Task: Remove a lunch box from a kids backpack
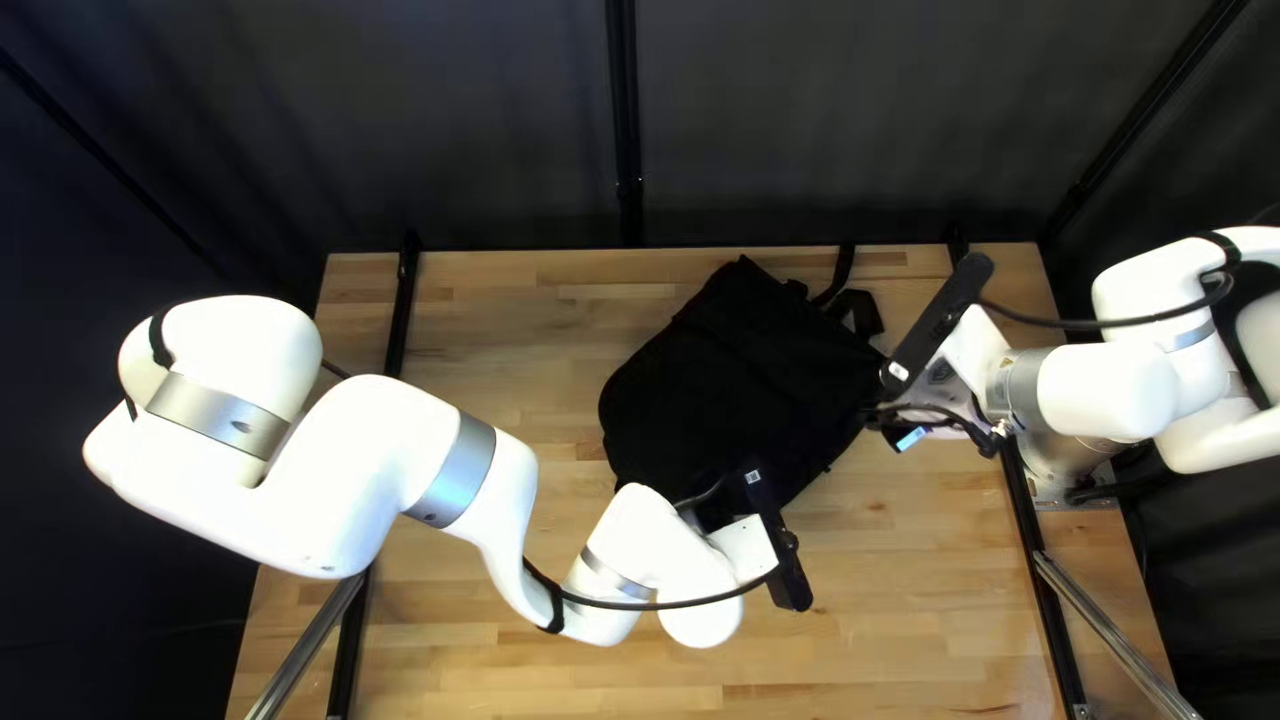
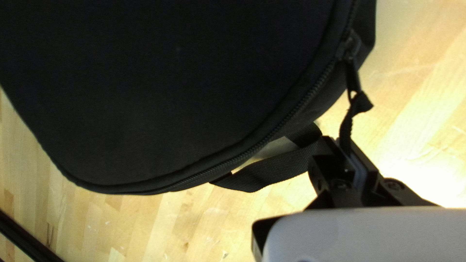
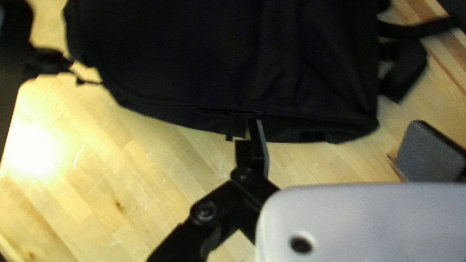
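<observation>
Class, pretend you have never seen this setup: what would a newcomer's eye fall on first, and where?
First, the bulky black backpack, lying just right of the middle of the top left view on the pale wooden table. Next, in the left wrist view, the left gripper pinching the cord of a zipper pull at the backpack's edge. Then the right gripper, open by the backpack's edge.

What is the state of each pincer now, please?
Left pincer: closed, holding the zipper pull cord of the black backpack.
Right pincer: open, fingers wide apart, holding nothing.
</observation>
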Robot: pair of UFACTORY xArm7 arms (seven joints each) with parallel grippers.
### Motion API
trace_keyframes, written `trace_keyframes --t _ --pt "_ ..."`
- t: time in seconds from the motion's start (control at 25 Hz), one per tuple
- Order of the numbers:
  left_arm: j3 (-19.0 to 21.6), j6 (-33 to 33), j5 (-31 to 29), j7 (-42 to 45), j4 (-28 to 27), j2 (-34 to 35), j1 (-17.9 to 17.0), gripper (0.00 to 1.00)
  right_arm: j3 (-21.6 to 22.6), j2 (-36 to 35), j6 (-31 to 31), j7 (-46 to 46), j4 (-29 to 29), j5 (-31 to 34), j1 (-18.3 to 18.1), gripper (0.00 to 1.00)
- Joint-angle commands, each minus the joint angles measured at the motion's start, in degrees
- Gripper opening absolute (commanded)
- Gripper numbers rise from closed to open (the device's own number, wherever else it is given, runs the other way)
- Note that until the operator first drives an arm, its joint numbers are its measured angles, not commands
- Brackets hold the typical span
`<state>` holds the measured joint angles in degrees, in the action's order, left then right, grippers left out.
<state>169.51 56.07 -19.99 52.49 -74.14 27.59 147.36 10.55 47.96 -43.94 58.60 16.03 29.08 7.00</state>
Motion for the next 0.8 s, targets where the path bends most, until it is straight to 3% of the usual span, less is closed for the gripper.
trace_keyframes --t 0.04,0.16,0.52,0.8 --pt "-0.07 -1.10 -0.68 -0.50 1.60 -1.30 0.01 0.00 -1.62 0.86 5.87 -6.12 -4.42 3.31 2.40 1.00" --pt "-0.16 -1.44 -1.15 -0.61 2.31 -1.97 -0.06 0.00 -2.42 -1.22 9.31 -10.27 -5.76 5.73 3.01 1.00" --pt "-0.45 -2.59 -2.43 -0.85 4.79 -4.19 -0.17 0.00 -8.56 -16.02 17.43 -25.00 0.03 7.72 4.26 1.00" --pt "-0.47 -2.50 -2.43 -0.94 5.90 -5.38 -0.19 0.00 -10.42 -18.73 14.79 -30.39 2.78 5.14 6.51 1.00"
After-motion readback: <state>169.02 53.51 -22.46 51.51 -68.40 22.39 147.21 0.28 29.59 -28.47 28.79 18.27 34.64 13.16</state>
